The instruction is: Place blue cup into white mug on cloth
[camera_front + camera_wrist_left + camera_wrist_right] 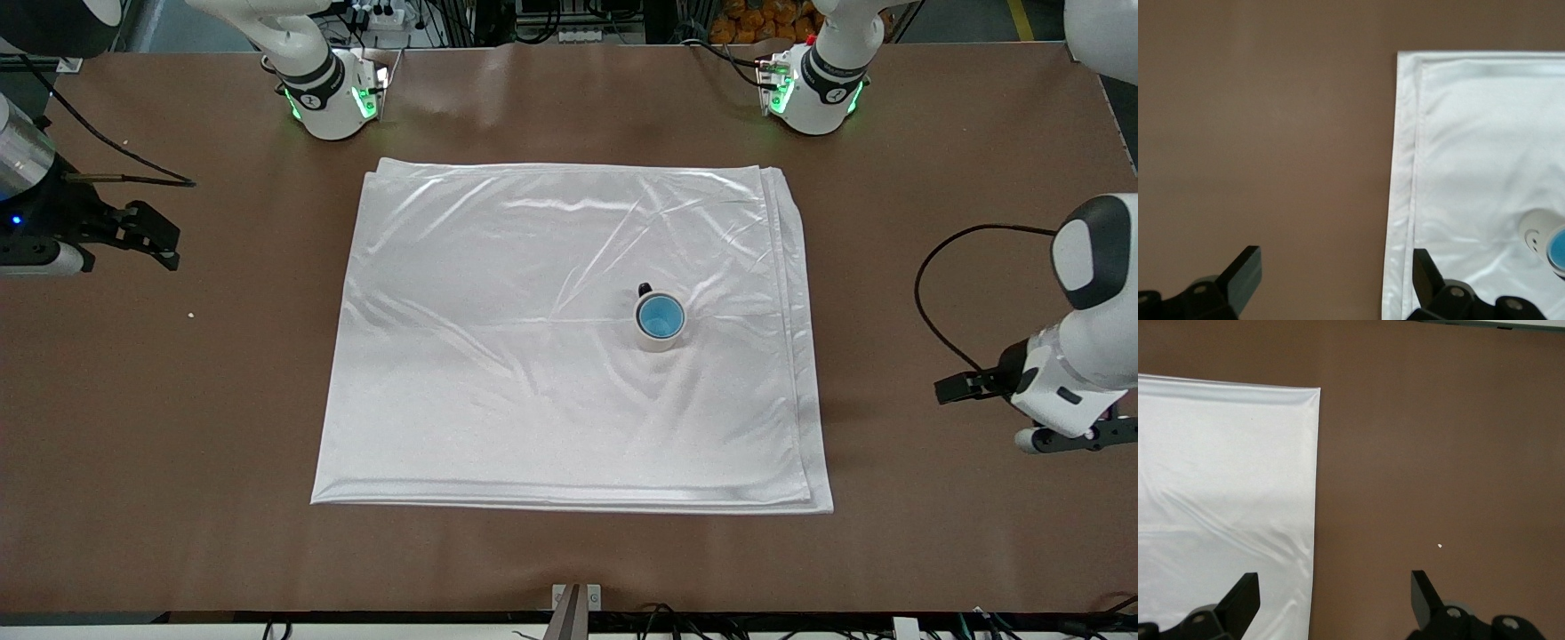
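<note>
- I see the blue cup (660, 317) sitting upright inside the white mug (659, 324); only its bright blue inside shows within the mug's rim.
- The mug's black handle (645, 289) points toward the robots' bases.
- In my left wrist view the mug (1540, 235) shows at the frame's edge with small dark dots on its side and the blue cup (1558, 246) in it.
- The mug stands on the cloth (498, 356), toward the left arm's end of it, roughly midway between its nearer and farther edges.
- The cloth is shiny, creased and layered, with stacked edges showing along the left arm's end; it lies flat on the brown table (933, 551).
- My left gripper (1335, 273) hangs over bare table just beside the cloth's (1471, 167) layered edge, fingers spread wide, holding nothing.
- My right gripper (1335, 597) is at the right arm's end of the table, over the edge of the cloth (1225, 487), fingers wide apart and empty.
- A small white speck (1439, 546) lies on the bare table near the right gripper.
- Both arms wait well apart from the mug.
</note>
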Tool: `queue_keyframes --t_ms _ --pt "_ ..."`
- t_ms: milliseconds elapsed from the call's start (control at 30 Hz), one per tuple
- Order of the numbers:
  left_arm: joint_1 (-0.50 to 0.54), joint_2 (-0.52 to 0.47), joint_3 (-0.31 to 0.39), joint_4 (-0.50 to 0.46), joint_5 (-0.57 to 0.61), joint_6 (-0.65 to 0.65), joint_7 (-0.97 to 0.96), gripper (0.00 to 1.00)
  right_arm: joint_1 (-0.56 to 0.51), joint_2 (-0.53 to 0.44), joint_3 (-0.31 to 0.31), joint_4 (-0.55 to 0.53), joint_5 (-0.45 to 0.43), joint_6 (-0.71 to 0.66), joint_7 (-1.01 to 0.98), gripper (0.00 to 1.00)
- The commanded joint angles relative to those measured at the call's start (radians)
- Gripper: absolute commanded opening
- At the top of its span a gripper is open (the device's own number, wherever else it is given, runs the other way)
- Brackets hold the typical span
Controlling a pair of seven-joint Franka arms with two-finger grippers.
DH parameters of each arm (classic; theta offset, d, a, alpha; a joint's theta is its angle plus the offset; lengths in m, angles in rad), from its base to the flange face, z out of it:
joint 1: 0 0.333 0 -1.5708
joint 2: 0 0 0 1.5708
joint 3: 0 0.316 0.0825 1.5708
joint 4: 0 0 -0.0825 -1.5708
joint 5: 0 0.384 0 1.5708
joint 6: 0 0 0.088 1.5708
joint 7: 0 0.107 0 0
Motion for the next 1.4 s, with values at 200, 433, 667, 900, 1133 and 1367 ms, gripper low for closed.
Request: queue_keyframes --t_ms 200,433,667,900,1133,1367 --pt "-0.127 -0.195 0.111 -0.079 -0.073 -0.146 0.035 1.00 -0.011 0.000 0.006 -0.006 0.018 0.010 -0.013 1.00" --pt "-0.130 -0.259 0.123 -0.115 -0.073 -0.201 0.113 1.00 -0.011 0.000 0.006 -0.006 0.018 0.010 -0.013 1.00" --pt "-0.131 -0.262 0.132 -0.123 -0.072 -0.201 0.120 1.00 -0.011 0.000 0.008 -0.006 0.020 0.014 -0.015 1.00" --pt "-0.137 -0.264 0.169 -0.123 -0.075 -0.198 0.170 1.00 -0.011 0.002 0.021 -0.006 0.023 0.050 -0.013 1.00" --pt "-0.148 -0.268 0.212 -0.122 -0.113 -0.192 0.201 1.00 -0.013 0.002 0.026 -0.008 0.023 0.050 -0.013 1.00" --pt "-0.150 -0.271 0.215 -0.122 -0.127 -0.192 0.201 1.00 -0.013 0.002 0.028 -0.008 0.023 0.043 -0.013 1.00"
